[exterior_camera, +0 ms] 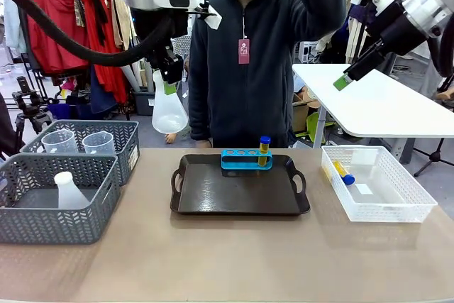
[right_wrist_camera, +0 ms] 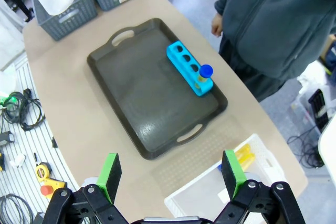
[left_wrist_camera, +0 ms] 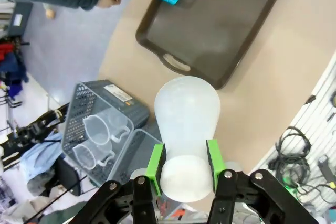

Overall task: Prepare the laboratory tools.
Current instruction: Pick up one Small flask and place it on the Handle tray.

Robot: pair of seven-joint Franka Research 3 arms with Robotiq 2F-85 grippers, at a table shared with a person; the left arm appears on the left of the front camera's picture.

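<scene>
On the middle of the counter (exterior_camera: 213, 267) lies a black tray (exterior_camera: 234, 193) with a blue rack (exterior_camera: 240, 159) at its far edge. One capped tube (exterior_camera: 264, 148) of yellow liquid stands upright in the rack's right-end hole. To the right, a white mesh bin (exterior_camera: 386, 212) has a second tube (exterior_camera: 343, 172) lying on its side near its far-left corner. At the left stand two grey baskets: the near basket (exterior_camera: 42, 226) holds a whitish flask (exterior_camera: 69, 191), and the far basket (exterior_camera: 132, 148) holds two clear beakers (exterior_camera: 60, 141) side by side. The left hand (left_wrist_camera: 184, 162) hangs above the counter's far left side, its green pads (left_wrist_camera: 155, 162) clamped on the neck of a second flask (left_wrist_camera: 187, 111), whose wide base points down. The right hand (right_wrist_camera: 172, 174) is raised high at the right, spread wide and holding nothing.
</scene>
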